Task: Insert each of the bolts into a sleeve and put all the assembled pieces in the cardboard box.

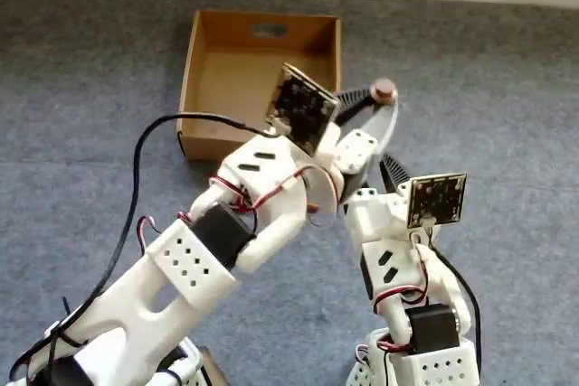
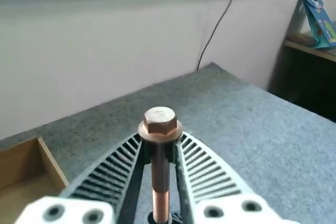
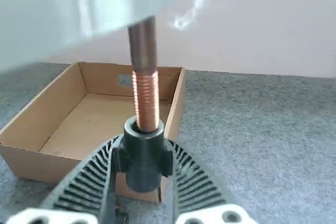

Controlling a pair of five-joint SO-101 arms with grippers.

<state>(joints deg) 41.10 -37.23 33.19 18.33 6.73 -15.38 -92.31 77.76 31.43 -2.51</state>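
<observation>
A copper bolt [image 2: 160, 182] with a hex flange head stands between the fingers of my left gripper [image 2: 160, 142], which is shut on its shaft. From above, the bolt head [image 1: 384, 90] shows just right of the cardboard box [image 1: 235, 88], with the left gripper [image 1: 369, 104] under it. My right gripper [image 3: 143, 153] is shut on a black sleeve [image 3: 143, 161] held upright. The bolt's threaded end [image 3: 147, 100] enters the sleeve's top opening. The right gripper [image 1: 392, 169] sits directly below the left one. The box [image 3: 89, 114] lies open and empty behind the sleeve.
Grey carpet [image 1: 507, 88] covers the table around the box. A black cable [image 1: 136, 187] loops off the left arm near the box's front left corner. A pale wall [image 2: 105, 51] and a dark shelf [image 2: 310, 72] stand beyond the table's far edge.
</observation>
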